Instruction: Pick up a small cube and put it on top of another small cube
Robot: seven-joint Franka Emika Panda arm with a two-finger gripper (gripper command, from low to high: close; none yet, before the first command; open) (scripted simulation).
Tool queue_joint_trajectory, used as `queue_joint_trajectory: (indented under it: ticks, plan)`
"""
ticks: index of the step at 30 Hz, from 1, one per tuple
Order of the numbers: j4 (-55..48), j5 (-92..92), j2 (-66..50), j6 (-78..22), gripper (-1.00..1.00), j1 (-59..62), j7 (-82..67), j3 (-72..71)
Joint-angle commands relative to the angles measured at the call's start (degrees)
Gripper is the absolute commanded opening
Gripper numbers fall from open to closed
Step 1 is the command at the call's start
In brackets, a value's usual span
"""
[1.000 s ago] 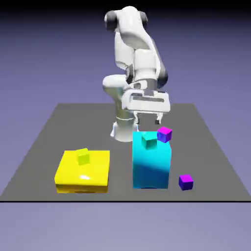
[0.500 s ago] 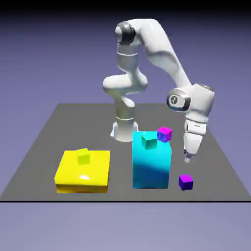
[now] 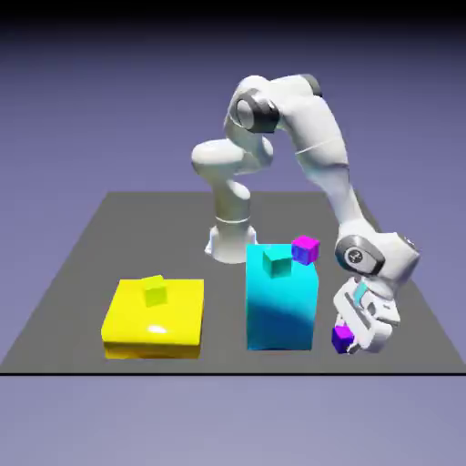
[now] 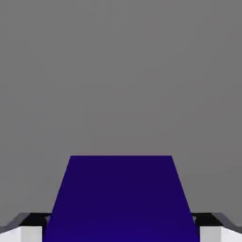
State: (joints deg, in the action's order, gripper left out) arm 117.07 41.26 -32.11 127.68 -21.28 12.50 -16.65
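Grey counter (image 3: 82, 273) under a plain blue-violet backdrop is where we work, and on it sit a flat yellow block (image 3: 153, 319) with a small yellow-green cube (image 3: 156, 291) on top, and a tall cyan block (image 3: 281, 298) carrying a small teal cube (image 3: 277, 263). A small magenta cube (image 3: 306, 248) shows at the cyan block's far upper corner; we cannot tell what it rests on.

Our end effector (image 3: 357, 335) is low on the exterior view's right, down at the small purple cube (image 3: 342, 338), which lies on the counter just beside the cyan block's near right corner. From the hand view, the purple cube (image 4: 120, 198) fills the space between the two fingertips (image 4: 28, 227), which stand spread on either side of it. No gap shows at either side, so we judge the fingers are already pressing on it.

We take this to be the grasp step: the end effector is lowered around the cube and the pinch is already made. Next we need to lift straight up enough to clear the cyan block. After that, we would carry it over one of the other small cubes and set it down centred, since a small top face leaves little room for error.
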Motion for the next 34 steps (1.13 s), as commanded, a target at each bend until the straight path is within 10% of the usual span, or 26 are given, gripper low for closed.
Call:
queue_joint_trajectory:
  ticks: [1, 20, 27, 28, 34]
  plan:
    - [0.08, -1.41, 2.08, -1.81, -1.0, 0.11, -0.97, -1.04]
    - [-4.15, -30.99, 31.75, -36.7, -1.0, 7.35, 8.68, 11.63]
    - [5.75, -29.55, 31.36, -27.2, -1.0, 7.65, 9.44, 12.71]
    - [5.75, -29.55, 31.36, -27.19, 1.0, 7.65, 9.44, 12.71]
    - [-4.1, -30.27, 31.39, -37.12, 1.0, 6.97, 8.67, 12.03]
